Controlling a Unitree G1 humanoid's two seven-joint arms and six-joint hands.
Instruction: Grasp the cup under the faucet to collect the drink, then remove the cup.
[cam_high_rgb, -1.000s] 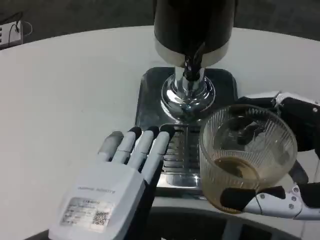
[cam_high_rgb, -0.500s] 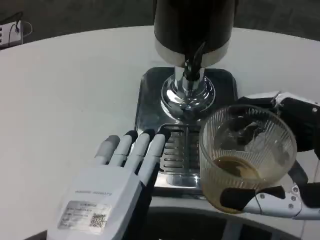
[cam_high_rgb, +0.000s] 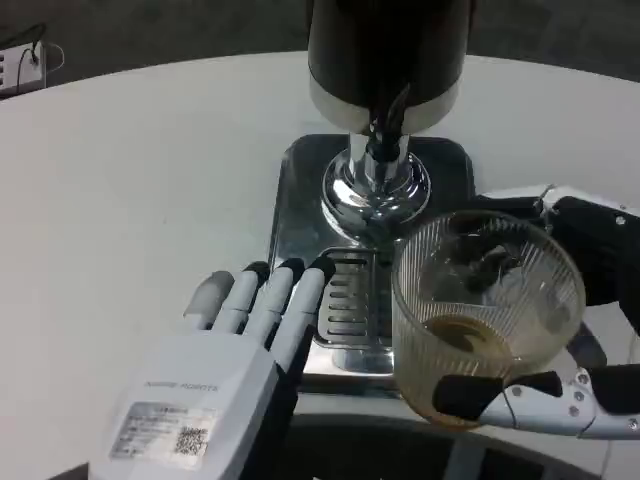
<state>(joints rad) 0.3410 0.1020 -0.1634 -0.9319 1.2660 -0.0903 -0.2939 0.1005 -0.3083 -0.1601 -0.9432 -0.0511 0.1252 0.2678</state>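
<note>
A clear ribbed cup with a little brown drink at its bottom is held at the lower right, in front of and to the right of the dispenser's faucet. My right hand grips it, thumb across its near side and fingers behind it. The black and chrome dispenser stands on a steel drip tray. My left hand lies flat and open at the lower left, its fingertips at the left edge of the tray's grille.
The round white table spreads to the left and back. Its near edge curves just below the tray. A white power strip with cables sits at the far left edge.
My left hand has stayed almost in place, at the grille's left edge. The cup has shifted slightly left and down in my right hand.
</note>
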